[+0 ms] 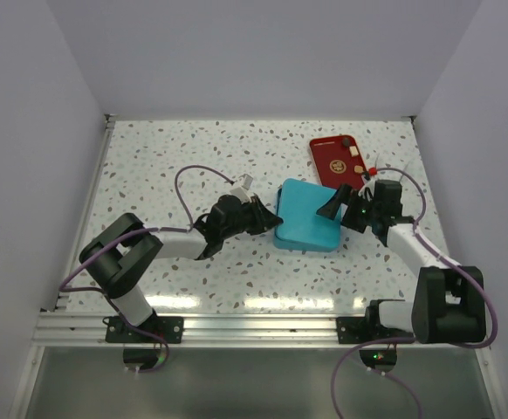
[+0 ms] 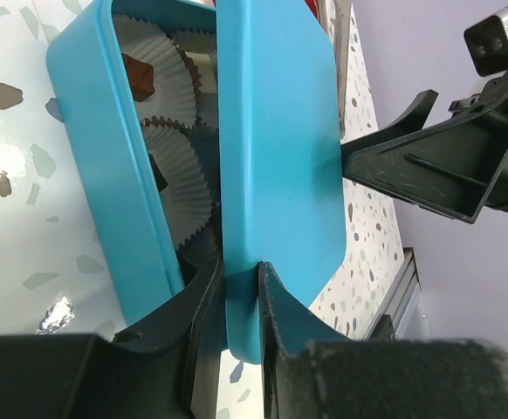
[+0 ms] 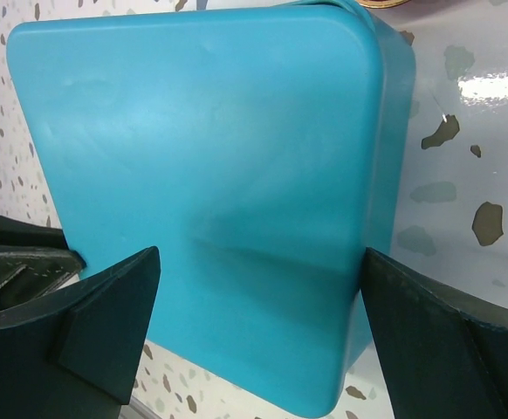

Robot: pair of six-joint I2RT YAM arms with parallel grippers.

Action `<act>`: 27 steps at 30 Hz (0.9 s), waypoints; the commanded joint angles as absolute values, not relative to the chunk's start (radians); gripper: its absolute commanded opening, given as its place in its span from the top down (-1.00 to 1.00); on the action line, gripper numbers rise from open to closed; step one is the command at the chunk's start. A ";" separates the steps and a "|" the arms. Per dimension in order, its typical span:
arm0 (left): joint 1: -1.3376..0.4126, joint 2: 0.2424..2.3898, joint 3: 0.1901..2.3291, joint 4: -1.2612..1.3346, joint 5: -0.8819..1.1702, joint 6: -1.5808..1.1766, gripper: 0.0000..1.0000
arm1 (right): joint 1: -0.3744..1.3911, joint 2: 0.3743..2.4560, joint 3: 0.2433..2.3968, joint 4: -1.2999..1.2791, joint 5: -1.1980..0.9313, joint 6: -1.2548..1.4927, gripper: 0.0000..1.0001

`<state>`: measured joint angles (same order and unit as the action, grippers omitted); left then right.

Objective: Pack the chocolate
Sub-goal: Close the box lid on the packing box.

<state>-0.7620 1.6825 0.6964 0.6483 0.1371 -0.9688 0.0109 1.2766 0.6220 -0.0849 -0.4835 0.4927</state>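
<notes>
The left gripper (image 2: 241,288) is pinched shut on the near edge of the smooth teal plastic lid (image 2: 276,131), one finger on either face, holding that edge raised, so the lid stands tilted above the rounded teal plastic box (image 2: 106,175) and not seated on it. Through the gap, the chocolate (image 2: 139,77) shows inside the box: small dark brown pieces sitting in crinkled grey-white paper cups (image 2: 180,183) packed side by side. From the other side, the right gripper (image 3: 258,262) hovers with its jaws spread wide over the lid's far end, holding nothing. The step in hand looks like closing the box. To do it well, the raised edge should come down slowly, with the lid's corners squared to the box's corners first, so the rim slides over the wall rather than landing on it or catching a cup's frill. The open right gripper is well placed to steady the box against sliding on the speckled white table (image 1: 193,157). Farther back, the flat red tray (image 1: 328,155) lies just beyond the box; what sits on it is too small to tell.
</notes>
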 commanded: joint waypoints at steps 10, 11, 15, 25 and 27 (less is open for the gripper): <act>-0.756 1.663 0.721 0.641 0.106 -0.954 0.81 | 0.009 1.207 0.681 -0.091 -0.526 0.514 -0.97; -0.756 1.661 0.721 0.640 0.107 -0.953 0.81 | 0.009 1.207 0.684 -0.094 -0.526 0.512 -0.97; -0.756 1.652 0.723 0.624 0.098 -0.950 0.82 | 0.011 1.219 0.707 -0.100 -0.526 0.514 -0.97; -0.756 1.651 0.749 0.531 0.083 -0.939 0.83 | 0.009 1.259 0.739 -0.117 -0.528 0.511 -0.97; -0.756 1.657 0.770 0.499 0.078 -0.931 0.83 | 0.011 1.261 0.739 -0.127 -0.525 0.506 -0.97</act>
<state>-0.7601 1.6787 0.7143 0.5674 0.1192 -0.9661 0.0074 1.2594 0.6914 -0.1177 -0.4900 0.4980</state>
